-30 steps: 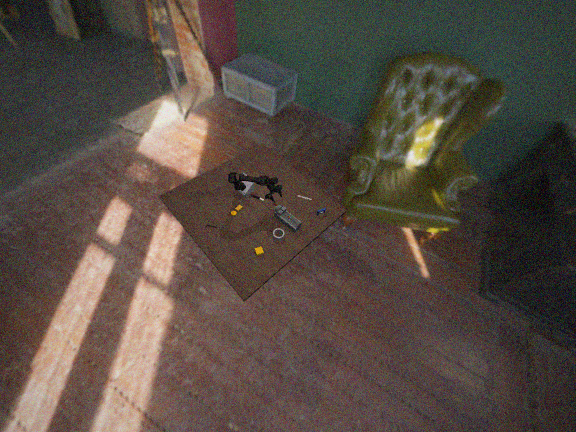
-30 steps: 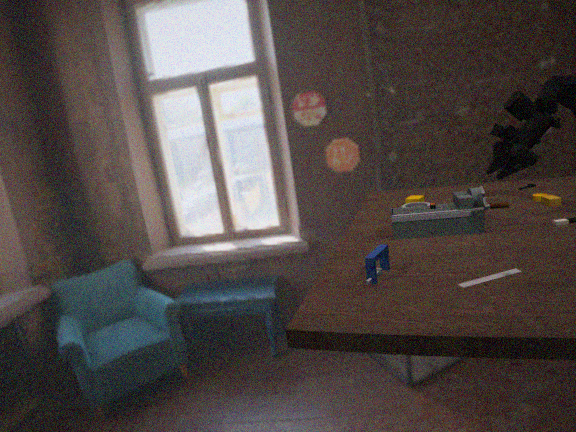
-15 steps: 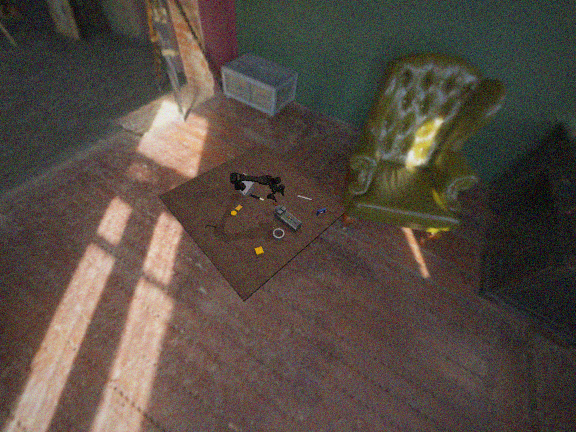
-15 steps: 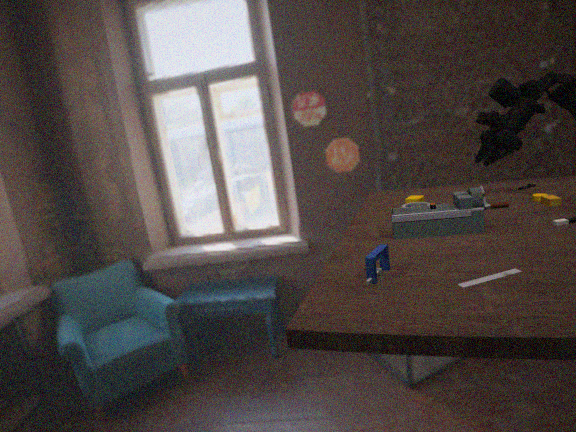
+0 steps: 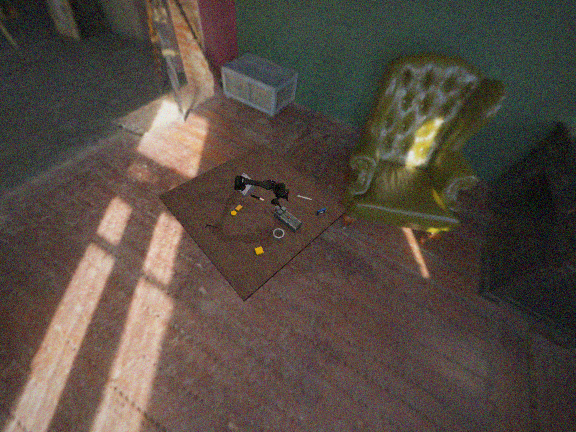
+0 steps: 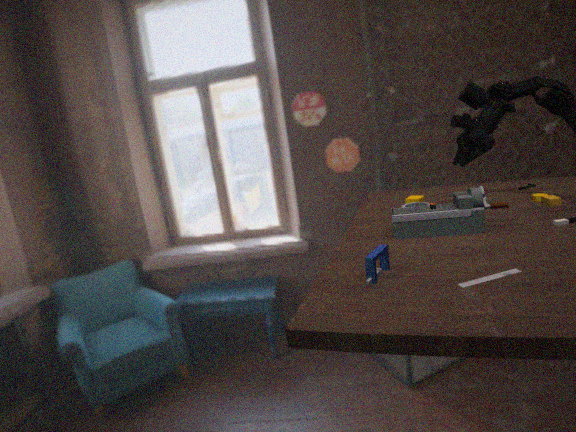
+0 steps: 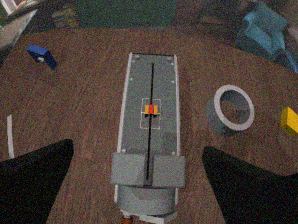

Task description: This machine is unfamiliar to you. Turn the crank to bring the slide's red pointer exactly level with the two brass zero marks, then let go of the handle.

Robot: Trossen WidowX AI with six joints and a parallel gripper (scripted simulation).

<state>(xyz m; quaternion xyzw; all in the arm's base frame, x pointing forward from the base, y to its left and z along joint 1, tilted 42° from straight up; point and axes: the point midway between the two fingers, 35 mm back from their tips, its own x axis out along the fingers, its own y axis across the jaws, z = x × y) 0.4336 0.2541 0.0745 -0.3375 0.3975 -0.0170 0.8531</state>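
Note:
The grey machine (image 5: 288,220) (image 6: 440,228) (image 7: 135,85) stands on the table. Its long slot runs up the middle in the wrist view. The red pointer (image 7: 151,108) sits in the slot, inside a thin white outline, between the two brass marks (image 7: 147,110). It looks level with them, but a very small offset cannot be told. The crank's brown handle (image 6: 499,206) (image 7: 127,220) points away from the machine's near end and is mostly cut off in the wrist view. My gripper (image 6: 457,163) (image 7: 139,151) is open and empty, above the machine and clear of the handle.
A grey ring-shaped cup (image 7: 214,123) and a yellow block (image 5: 259,250) (image 6: 414,199) (image 7: 289,121) are right of the machine in the wrist view. A blue arch (image 5: 321,211) (image 6: 370,267) (image 7: 40,50) and a white strip (image 5: 304,197) (image 6: 490,278) (image 7: 10,136) lie left.

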